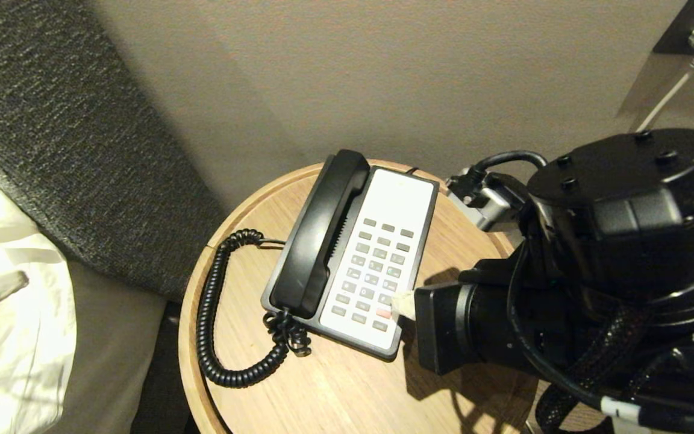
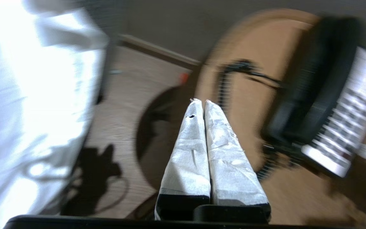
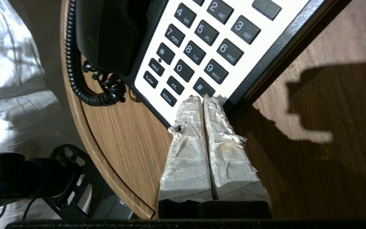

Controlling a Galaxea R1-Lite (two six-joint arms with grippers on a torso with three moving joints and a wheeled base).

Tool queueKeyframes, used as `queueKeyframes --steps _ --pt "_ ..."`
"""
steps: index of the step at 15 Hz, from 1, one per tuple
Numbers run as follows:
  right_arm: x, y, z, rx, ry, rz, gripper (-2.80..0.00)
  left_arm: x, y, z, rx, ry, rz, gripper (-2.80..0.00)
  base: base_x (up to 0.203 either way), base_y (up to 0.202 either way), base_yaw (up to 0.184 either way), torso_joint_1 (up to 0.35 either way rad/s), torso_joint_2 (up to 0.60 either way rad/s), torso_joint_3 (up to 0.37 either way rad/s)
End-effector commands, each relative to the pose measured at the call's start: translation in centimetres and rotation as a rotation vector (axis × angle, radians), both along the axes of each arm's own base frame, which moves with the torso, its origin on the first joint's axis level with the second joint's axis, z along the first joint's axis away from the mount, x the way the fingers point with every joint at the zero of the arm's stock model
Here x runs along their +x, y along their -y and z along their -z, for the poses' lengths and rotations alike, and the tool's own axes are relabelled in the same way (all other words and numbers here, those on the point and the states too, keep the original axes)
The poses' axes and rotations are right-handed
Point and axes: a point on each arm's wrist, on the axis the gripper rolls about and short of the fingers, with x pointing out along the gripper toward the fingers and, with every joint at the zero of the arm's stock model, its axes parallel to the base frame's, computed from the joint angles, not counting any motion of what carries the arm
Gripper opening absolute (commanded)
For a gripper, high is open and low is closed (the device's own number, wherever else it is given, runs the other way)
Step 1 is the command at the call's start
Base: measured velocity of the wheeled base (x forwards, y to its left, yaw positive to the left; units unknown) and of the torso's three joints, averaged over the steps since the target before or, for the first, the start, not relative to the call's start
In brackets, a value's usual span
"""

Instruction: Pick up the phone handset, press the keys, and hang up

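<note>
A: Where's the handset [image 1: 321, 235]?

B: On its cradle, left of my right gripper [image 3: 203, 99], already hung back up.

A: And your grippers?

B: Left gripper [image 2: 201, 102] pressed together, empty, off the table's [image 1: 347, 386] edge. Right fingers together, tips at the keys [image 3: 199, 52]. All 3 steps are done, I'd judge.
</note>
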Motion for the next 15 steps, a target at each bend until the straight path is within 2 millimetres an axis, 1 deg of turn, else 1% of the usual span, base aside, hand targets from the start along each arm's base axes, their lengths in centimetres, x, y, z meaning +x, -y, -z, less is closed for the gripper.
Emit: queueKeyframes --steps 1,4,6,10,12,15 --pt "-0.6 1.0 -1.2 0.039 0.022 0.001 -2.80 -1.3 -1.6 1.7 -0.014 0.006 -0.174 -2.80 0.000 0.000 0.000 0.000 0.00 0.000" --pt "-1.2 2.2 -2.3 0.067 0.039 0.006 -2.80 -2.7 -2.6 3.3 -0.027 0.014 -0.355 -2.80 0.000 0.000 0.000 0.000 0.00 0.000" --pt "-1.4 2.8 -2.7 0.075 0.060 0.034 -2.80 -4.1 -3.0 5.5 -0.020 0.008 -0.430 -2.80 0.000 0.000 0.000 0.000 0.00 0.000" --pt "-1.8 3.4 -3.5 0.103 0.081 0.044 -2.80 -6.8 -3.3 10.2 0.022 -0.040 -0.465 -2.80 0.000 0.000 0.000 0.000 0.00 0.000" --pt "-2.0 3.7 -3.7 0.107 0.083 0.044 -2.80 -7.0 -3.2 12.0 0.047 -0.079 -0.506 -2.80 0.000 0.000 0.000 0.000 0.00 0.000" --pt "-2.2 4.2 -4.1 0.123 0.093 0.046 -2.80 -8.3 -3.0 14.6 0.121 -0.039 -0.406 -2.80 0.000 0.000 0.000 0.000 0.00 0.000"
